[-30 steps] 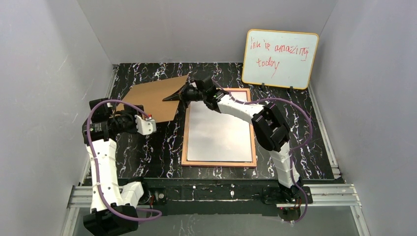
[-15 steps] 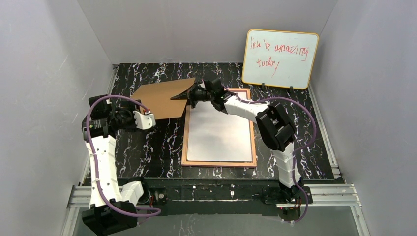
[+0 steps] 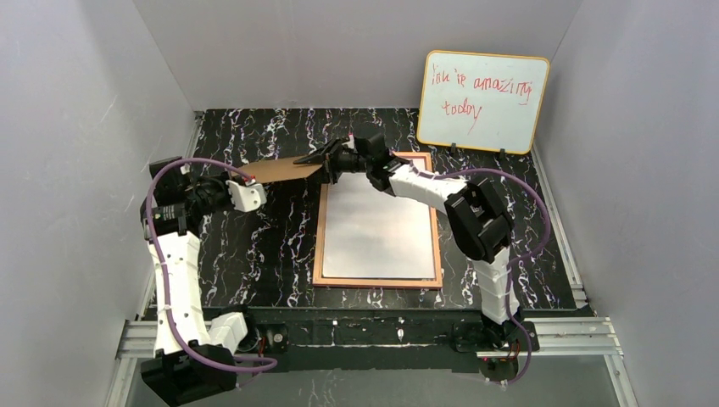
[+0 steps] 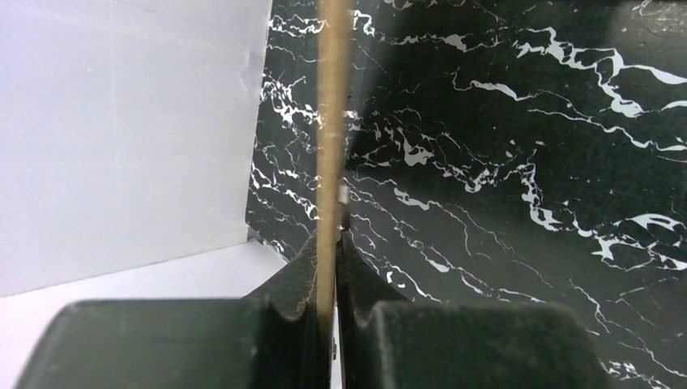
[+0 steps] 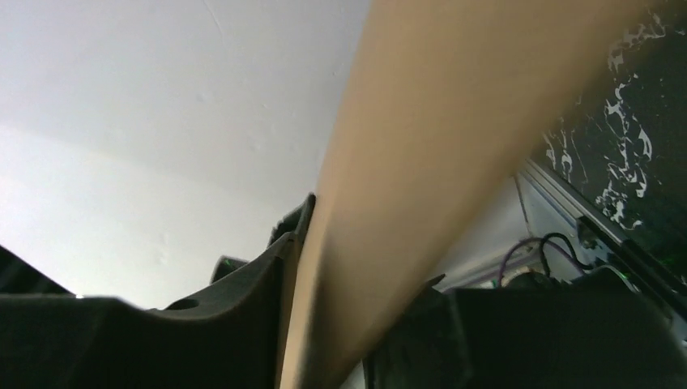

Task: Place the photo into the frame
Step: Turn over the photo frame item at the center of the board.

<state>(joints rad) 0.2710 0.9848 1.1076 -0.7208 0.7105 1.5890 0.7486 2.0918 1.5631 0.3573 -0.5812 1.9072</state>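
Soft, even light is falling from above in the top view, leaving the white walls point(image 3: 85, 127) bright and only faint shadows under the arms on the black marble tabletop point(image 3: 263, 254). The inside of the frame point(image 3: 377, 281) is giving off a pale grey sheen. In the left wrist view the backing board point(image 4: 332, 121), edge-on, and the left gripper point(image 4: 328, 247) are blurring near the lens, while the marble is showing crisp. The right wrist view is rendering the board as an unfocused tan band against a washed-out wall
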